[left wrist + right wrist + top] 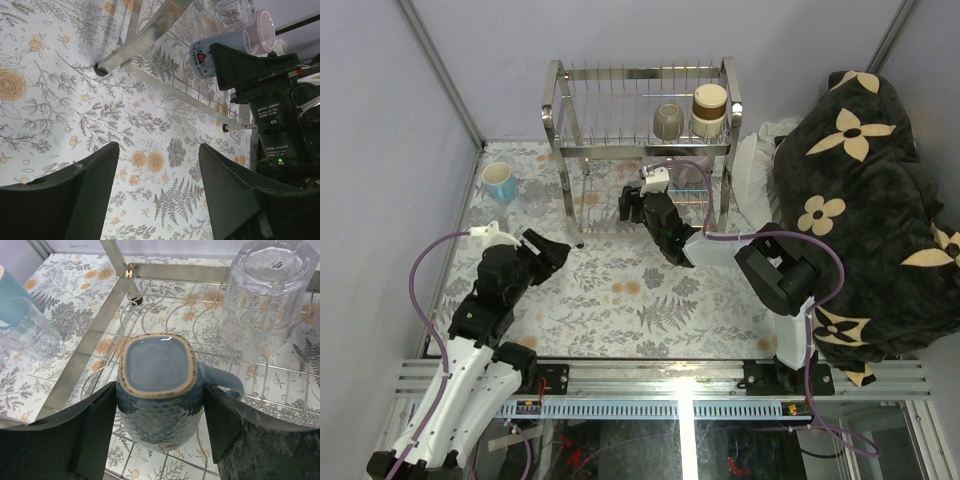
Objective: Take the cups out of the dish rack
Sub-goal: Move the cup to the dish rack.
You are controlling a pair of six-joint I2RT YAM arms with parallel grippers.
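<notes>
Straddling upturned grey-blue mug [157,362], brown-rimmed square base: right end effector [160,405] spread; left end effector [157,150] part open over bare table.

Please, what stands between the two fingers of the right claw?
A blue mug, upside down on the lower shelf of the dish rack, stands between the fingers of the right claw. The right wrist view shows this.
</notes>
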